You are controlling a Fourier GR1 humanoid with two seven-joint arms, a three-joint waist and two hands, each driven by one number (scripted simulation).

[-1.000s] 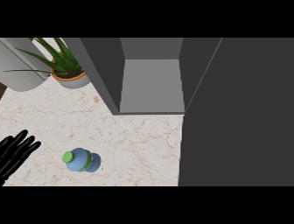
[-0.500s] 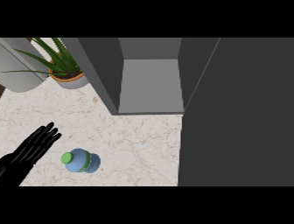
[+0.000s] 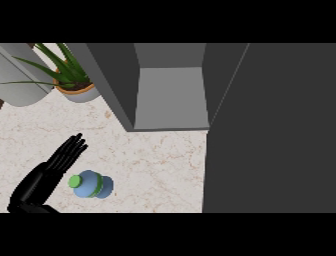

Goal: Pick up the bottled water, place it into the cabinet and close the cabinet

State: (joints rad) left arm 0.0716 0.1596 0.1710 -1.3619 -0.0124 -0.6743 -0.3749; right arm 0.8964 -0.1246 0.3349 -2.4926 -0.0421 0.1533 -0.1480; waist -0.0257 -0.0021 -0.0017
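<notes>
**Standing on the marble: bottled water beside my left hand**

Looking straight down, I see the bottled water [image 3: 91, 185] upright on the counter [image 3: 156, 160], near the view's lower left: a blue body seen from above, with a green cap toward its left side. It stands apart from the cabinet, on the pale veined stone.

Just to its left is my left hand [image 3: 49, 172], black, coming in from the lower edge and slanting up and to the right. My fingers [image 3: 71, 147] are straight and held close together, pointing past the bottle toward the cabinet; they hold nothing. The hand's edge lies close beside the bottle, but I cannot tell whether they touch.

Farther up, the cabinet [image 3: 167, 95] stands open, its grey interior showing a bare shelf floor. Its dark door [image 3: 282, 130] fills the right of the view. At upper left a potted plant [image 3: 71, 80] sits beside a pale grey cylinder [image 3: 12, 75].
</notes>
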